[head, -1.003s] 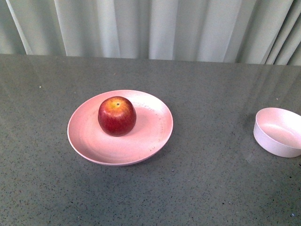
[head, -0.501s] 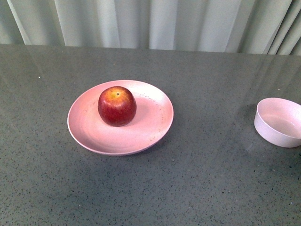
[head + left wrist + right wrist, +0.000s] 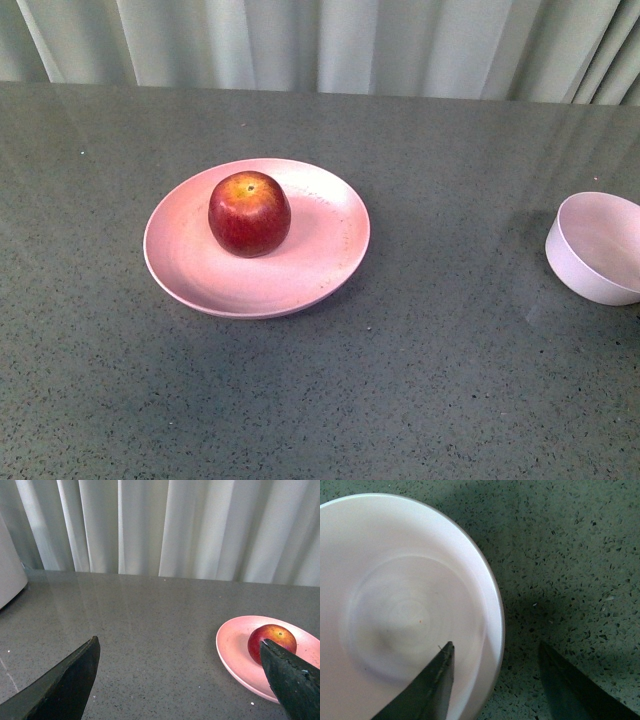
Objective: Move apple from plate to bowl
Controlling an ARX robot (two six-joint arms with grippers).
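Note:
The dark-red apple (image 3: 249, 213) with a yellow-orange top sits on the wide pink plate (image 3: 330, 250) in the middle of the table. The small pale pink bowl (image 3: 598, 248) stands empty at the right edge. Neither arm shows in the front view. In the left wrist view my left gripper (image 3: 180, 652) is open and empty over bare table, with the apple (image 3: 270, 639) and plate (image 3: 232, 647) partly behind one finger. In the right wrist view my right gripper (image 3: 495, 652) is closing astride the bowl's rim (image 3: 496, 610), one finger over the bowl's inside, the other over the table.
The table (image 3: 450, 400) is dark grey speckled stone. A pale pleated curtain (image 3: 320, 45) hangs along its far edge. A white rounded object (image 3: 9, 575) stands at the table's edge in the left wrist view.
The plate, apple and bowl have shifted up in the front view, and the table's far edge too; the camera view has tilted. The things keep their places on the table.

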